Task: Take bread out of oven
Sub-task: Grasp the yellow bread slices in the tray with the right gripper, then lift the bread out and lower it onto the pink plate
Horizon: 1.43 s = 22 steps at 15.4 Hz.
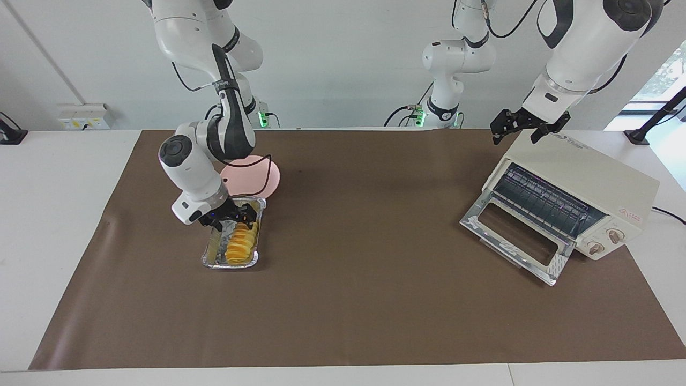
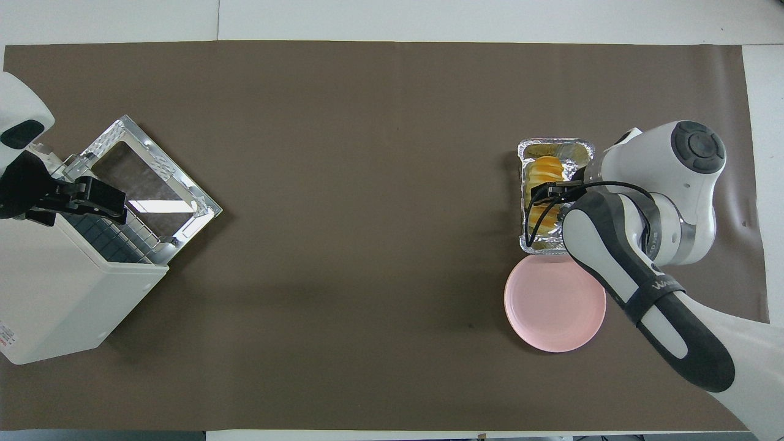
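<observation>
The bread lies in a foil tray on the counter, beside a pink plate, well apart from the oven. Our right gripper straddles the bread's middle, fingers spread. Our left gripper waits released over the oven, whose door hangs down.

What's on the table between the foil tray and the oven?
Nothing: between the foil tray and the oven only bare brown mat shows, clearest in the overhead view.
</observation>
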Each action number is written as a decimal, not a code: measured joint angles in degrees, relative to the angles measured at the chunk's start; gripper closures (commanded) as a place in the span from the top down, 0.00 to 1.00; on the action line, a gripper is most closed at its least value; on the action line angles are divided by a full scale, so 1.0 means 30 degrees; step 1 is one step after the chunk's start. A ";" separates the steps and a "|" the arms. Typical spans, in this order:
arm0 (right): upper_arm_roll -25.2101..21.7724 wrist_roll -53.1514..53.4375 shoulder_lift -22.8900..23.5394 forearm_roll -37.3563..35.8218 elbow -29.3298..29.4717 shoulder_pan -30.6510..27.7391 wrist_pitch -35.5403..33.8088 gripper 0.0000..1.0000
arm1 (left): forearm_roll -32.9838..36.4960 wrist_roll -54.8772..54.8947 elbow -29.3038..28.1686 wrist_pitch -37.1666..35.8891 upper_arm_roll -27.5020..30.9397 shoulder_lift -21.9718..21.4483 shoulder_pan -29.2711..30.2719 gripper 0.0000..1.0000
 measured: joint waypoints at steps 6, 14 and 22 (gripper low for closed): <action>0.0008 0.0025 0.0090 0.0008 -0.0330 0.0001 0.0410 0.00 | 0.0000 0.0000 0.0000 0.0006 0.0000 0.0000 0.0000 1.00; -0.0002 0.0026 -0.0108 0.0008 0.0539 -0.0007 -0.0929 0.00 | 0.0000 0.0000 0.0000 0.0006 0.0000 0.0000 0.0000 1.00; -0.0174 0.0702 -0.4202 -0.0002 0.4049 -0.0106 -1.1918 0.00 | 0.0000 0.0000 0.0000 0.0007 0.0000 0.0000 0.0000 1.00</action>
